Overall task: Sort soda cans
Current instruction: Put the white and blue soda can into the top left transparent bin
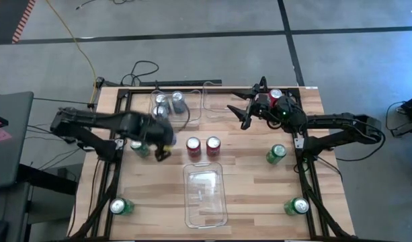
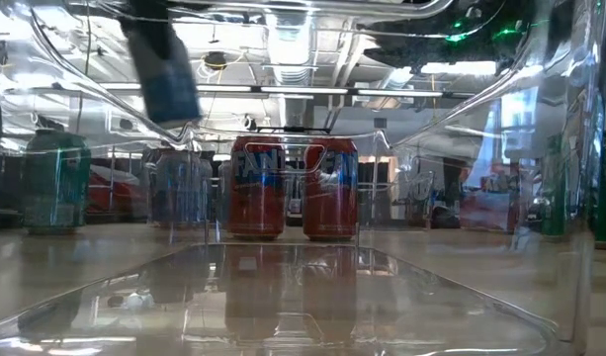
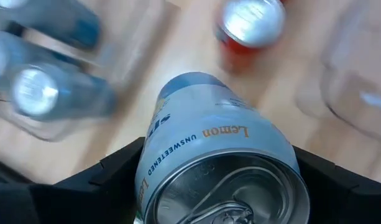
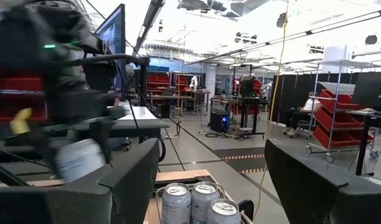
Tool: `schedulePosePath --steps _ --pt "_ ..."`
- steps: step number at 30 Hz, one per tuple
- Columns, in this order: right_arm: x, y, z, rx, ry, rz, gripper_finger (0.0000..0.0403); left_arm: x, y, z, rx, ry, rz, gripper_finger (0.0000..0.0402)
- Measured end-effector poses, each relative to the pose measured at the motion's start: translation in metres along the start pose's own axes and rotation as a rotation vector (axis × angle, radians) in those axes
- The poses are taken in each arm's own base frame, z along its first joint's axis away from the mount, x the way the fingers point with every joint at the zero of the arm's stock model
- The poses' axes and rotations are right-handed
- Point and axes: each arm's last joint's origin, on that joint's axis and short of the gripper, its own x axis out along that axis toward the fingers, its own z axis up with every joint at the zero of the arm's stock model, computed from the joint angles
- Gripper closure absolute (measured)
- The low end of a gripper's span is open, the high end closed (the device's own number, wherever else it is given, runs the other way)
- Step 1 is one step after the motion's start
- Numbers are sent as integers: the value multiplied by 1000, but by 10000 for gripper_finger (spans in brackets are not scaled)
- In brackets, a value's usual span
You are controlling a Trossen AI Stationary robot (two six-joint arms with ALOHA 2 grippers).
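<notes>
My left gripper [image 1: 160, 142] hangs over the table's left middle, shut on a silver-grey soda can [image 3: 221, 143] marked "Lemon". Several more silver cans [image 1: 169, 104] stand in a clear bin [image 1: 187, 115] at the far side. Two red cans [image 1: 203, 144] stand upright mid-table, and a third red can [image 1: 276, 95] shows by my right arm. Green cans stand at the right [image 1: 276, 153], near right [image 1: 298, 206] and near left [image 1: 121, 206], and one [image 1: 138, 146] is partly hidden under my left arm. My right gripper [image 1: 248, 113] is open, raised at the far right, with nothing between its fingers. My left gripper pinches the silver can's side wall [image 3: 154, 168] between its two fingers [image 3: 109, 180], close to the can's top end. The fingers slant down from above. The can is tilted and lifted clear of the table, with its pull-tab top toward the wrist.
A clear bin [image 1: 206, 202] stands at the near middle with nothing in it, and a second clear bin [image 1: 216, 101] stands at the far middle. Black frame rails [image 1: 108, 181] run along the table's left and right sides. Bare wood lies between the red cans and the right green cans.
</notes>
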Motion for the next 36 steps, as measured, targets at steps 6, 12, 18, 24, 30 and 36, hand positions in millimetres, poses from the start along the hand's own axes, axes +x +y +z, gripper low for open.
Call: schedulePosePath --steps 6,12,18,24,30,36 --pt "0 0 0 0 1 0 91 9 37 25 -82 -49 63 100" --pt "0 0 0 -1 3 1 91 15 65 44 -138 -127 74 100" --pt "0 0 0 -1 3 1 91 25 88 55 -215 -136 91 100" --pt "0 0 0 -1 4 -1 91 51 99 67 -216 -77 121 99" --pt "0 0 -1 -1 11 0 91 82 96 77 -168 2 136 99" --pt "0 -1 -2 -4 20 -1 91 112 96 82 -128 90 152 99"
